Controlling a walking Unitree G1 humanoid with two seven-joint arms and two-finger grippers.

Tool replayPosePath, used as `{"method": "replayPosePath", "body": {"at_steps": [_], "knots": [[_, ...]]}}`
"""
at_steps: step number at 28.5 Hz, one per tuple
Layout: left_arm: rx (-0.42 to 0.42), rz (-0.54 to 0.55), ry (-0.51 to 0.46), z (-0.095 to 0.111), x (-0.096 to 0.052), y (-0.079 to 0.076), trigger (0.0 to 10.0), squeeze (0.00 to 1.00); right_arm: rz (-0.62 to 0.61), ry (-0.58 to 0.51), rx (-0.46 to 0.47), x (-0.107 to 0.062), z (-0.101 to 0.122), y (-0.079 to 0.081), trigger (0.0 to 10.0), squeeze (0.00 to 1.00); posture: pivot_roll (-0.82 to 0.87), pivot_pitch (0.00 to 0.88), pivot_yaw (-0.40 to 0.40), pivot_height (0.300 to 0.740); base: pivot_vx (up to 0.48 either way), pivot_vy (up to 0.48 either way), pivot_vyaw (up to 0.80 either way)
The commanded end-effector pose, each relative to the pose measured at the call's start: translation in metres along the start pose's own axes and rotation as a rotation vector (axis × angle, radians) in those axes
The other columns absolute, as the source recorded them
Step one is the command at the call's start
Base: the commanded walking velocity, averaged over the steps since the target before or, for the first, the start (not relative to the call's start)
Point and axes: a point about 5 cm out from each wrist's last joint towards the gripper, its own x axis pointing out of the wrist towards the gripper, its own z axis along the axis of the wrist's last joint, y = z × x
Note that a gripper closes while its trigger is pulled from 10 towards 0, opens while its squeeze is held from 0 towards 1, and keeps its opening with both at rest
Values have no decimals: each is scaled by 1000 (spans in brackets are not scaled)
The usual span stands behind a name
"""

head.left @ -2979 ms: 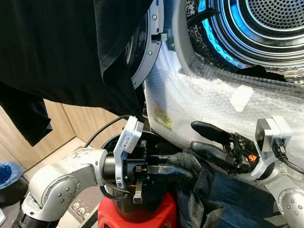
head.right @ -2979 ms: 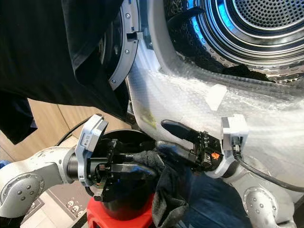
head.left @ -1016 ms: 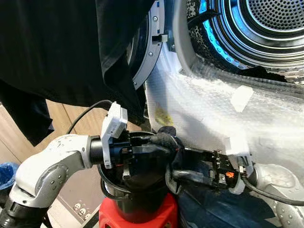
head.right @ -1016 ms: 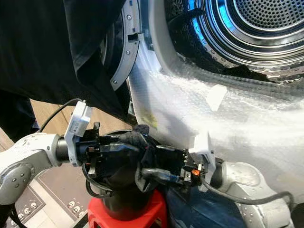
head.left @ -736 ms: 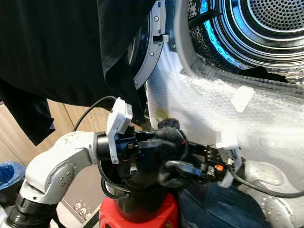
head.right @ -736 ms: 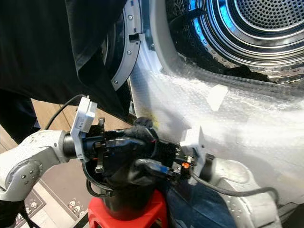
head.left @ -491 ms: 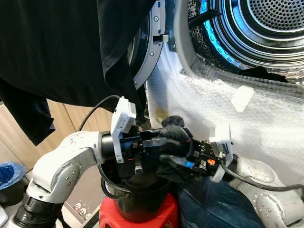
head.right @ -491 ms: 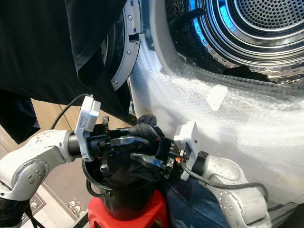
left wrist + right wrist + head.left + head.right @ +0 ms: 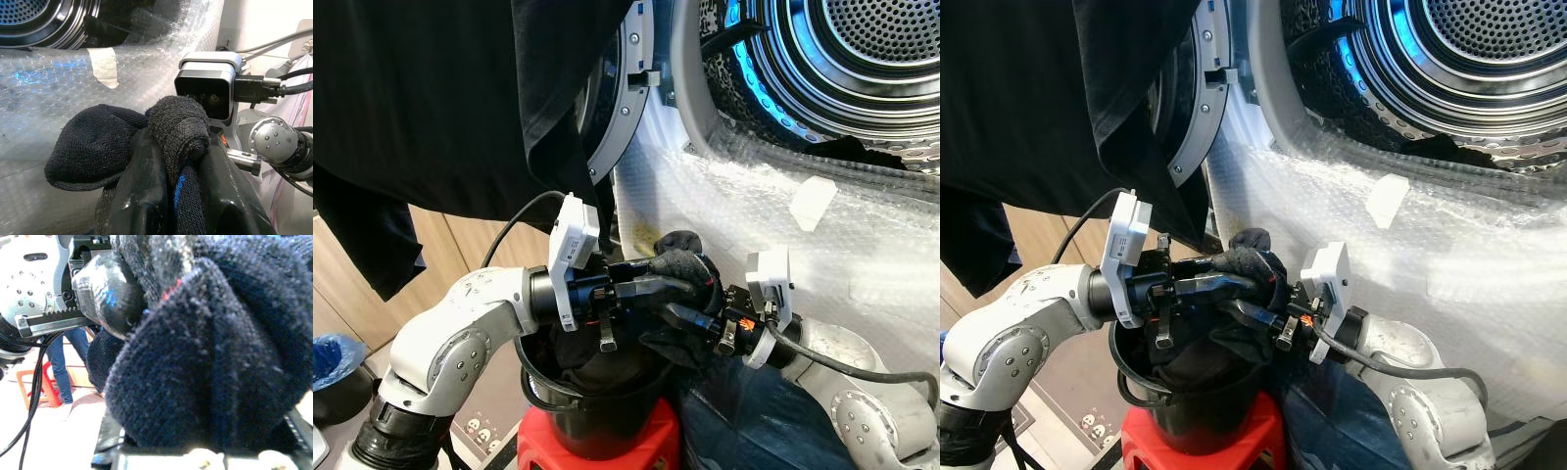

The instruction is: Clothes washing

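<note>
My fingertips are buried in fabric, so the exact grip is hard to make out. My left gripper (image 9: 668, 287) and right gripper (image 9: 690, 318) both pinch one dark knitted sock (image 9: 690, 266) (thick, black, bunched into a lump), held just above the rim of a black bucket (image 9: 592, 411) on a red stool (image 9: 597, 448). Behind, the washing machine drum (image 9: 842, 59) stands open, its front wrapped in bubble wrap (image 9: 754, 215). A black garment (image 9: 440, 108) hangs over the door.
</note>
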Motion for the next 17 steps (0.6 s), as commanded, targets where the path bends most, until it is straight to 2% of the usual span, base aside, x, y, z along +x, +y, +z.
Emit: {"method": "replayPosePath", "body": {"at_steps": [1, 8, 9, 10, 11, 17], "knots": [[42, -8, 5, 6, 2, 0, 10000, 0, -1, -29, -12, 0, 8, -2, 0, 0, -60, 0, 47, 740, 0, 0, 0], [35, -5, 9, 6, 0, 0, 10000, 0, 15, -56, -32, -3, 11, -2, 0, 0, -58, 0, 47, 740, 0, 0, 0], [31, -5, 10, 6, 0, 0, 10000, 239, 18, -61, -35, -3, 11, -2, 0, 0, -58, 0, 47, 740, 0, 0, 0], [29, -4, 11, 5, 0, 0, 10000, 239, 19, -63, -37, -3, 11, -2, 0, 0, -58, 0, 47, 740, 0, 0, 0], [27, -4, 12, 5, -1, 0, 10000, 1000, 23, -69, -35, -4, 12, -2, 0, 0, -58, 0, 47, 740, 0, 0, 0], [-7, -23, 13, 6, -4, -3, 10000, 1000, 24, -88, -43, -8, 15, -3, 0, 0, -58, 0, 49, 740, 0, 0, 0]]}}
